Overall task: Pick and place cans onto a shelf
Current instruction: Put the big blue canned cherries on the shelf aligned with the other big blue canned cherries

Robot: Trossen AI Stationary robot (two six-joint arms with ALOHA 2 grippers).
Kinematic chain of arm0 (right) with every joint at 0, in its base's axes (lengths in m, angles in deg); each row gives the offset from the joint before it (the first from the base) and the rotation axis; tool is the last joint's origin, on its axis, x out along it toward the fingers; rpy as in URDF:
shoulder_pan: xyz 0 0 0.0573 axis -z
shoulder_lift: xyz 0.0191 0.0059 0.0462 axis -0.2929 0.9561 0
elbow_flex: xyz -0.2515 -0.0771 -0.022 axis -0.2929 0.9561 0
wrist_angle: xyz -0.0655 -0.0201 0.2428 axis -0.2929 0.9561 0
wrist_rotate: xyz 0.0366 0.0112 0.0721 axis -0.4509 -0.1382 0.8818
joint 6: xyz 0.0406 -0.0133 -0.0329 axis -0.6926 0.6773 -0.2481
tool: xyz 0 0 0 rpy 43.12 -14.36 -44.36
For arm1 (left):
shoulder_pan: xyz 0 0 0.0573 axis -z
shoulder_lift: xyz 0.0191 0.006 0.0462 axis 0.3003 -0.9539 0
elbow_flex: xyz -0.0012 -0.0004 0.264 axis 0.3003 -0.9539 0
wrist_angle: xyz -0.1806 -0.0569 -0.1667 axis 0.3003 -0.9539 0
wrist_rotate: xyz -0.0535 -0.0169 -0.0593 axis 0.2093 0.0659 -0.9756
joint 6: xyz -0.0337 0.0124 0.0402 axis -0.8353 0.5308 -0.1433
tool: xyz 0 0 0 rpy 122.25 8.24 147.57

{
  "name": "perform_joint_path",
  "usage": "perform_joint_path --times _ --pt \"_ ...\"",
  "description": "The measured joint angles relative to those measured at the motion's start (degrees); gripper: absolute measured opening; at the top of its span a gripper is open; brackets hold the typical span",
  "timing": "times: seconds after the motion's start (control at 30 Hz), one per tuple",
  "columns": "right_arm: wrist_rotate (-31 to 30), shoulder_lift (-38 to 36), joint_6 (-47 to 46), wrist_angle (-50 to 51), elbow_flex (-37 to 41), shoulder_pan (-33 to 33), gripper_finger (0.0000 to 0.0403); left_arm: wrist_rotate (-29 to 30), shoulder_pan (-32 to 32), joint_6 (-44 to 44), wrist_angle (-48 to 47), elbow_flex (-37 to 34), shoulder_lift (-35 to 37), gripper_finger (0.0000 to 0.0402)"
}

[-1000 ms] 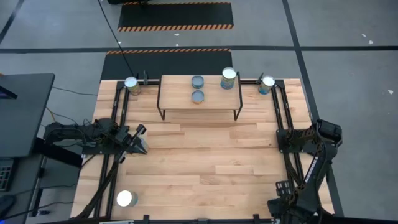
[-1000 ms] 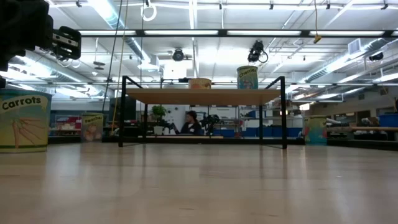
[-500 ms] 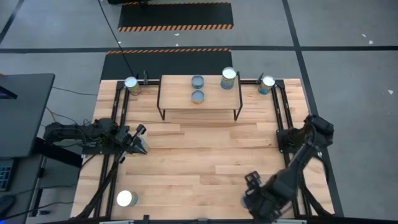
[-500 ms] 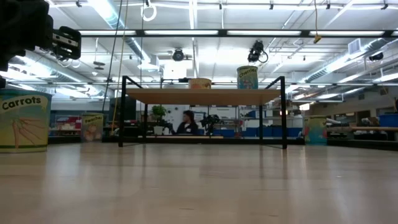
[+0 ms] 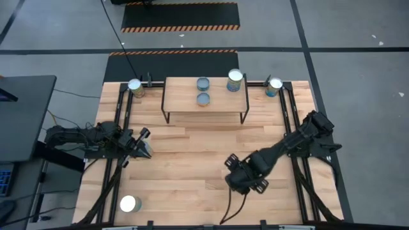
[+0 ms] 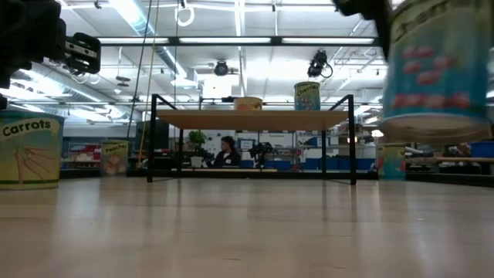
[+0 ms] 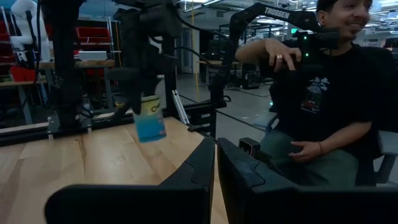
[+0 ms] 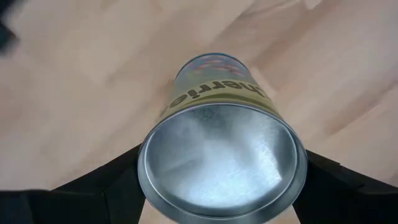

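The right hand [image 5: 241, 176] is reaching out over the middle of the counter [image 5: 192, 172], in front of the shelf [image 5: 204, 102], and it is gripping a cherries can [image 8: 222, 163], its fingers [image 8: 106, 186] pressing on either side of it. In the low view that can [image 6: 438, 69] is hanging clear above the boards, and the left wrist view is catching it [image 7: 149, 118] held up off the counter too. The left hand [image 5: 142, 144] is waiting near the counter's left edge, fingers [image 7: 249, 177] almost together with only a thin slit between them and nothing in them. On the shelf, two dull-topped cans [image 5: 203, 84] are sitting near the middle and a taller bright-topped can [image 5: 235, 80] is standing at its right end. Two more cans are standing at the back corners, one left [image 5: 135, 87] and one right [image 5: 275, 86], and a carrots can [image 5: 130, 204] is sitting at the front left. A person [image 7: 317, 106] is sitting beyond the counter.
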Motion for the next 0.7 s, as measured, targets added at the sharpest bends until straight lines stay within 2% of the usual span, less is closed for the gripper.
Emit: perform_joint_path --times 0.27,0.4,0.53,0.7 --pt "1.57 0.00 20.38 -3.91 0.00 3.72 0.0324 0.00 0.01 0.00 -0.02 -0.01 0.00 0.0027" --pt "2.47 0.00 24.45 -7.01 0.00 3.53 0.0325 0.00 0.01 0.00 -0.02 0.00 0.00 0.0027" --pt "5.78 0.32 24.25 -7.57 0.00 2.27 0.0325 0.00 0.00 0.01 0.00 -0.01 0.00 0.0027" --pt "6.23 1.04 26.52 -10.43 0.58 1.74 0.0325 0.00 0.00 -0.01 0.00 0.00 0.00 0.0027"
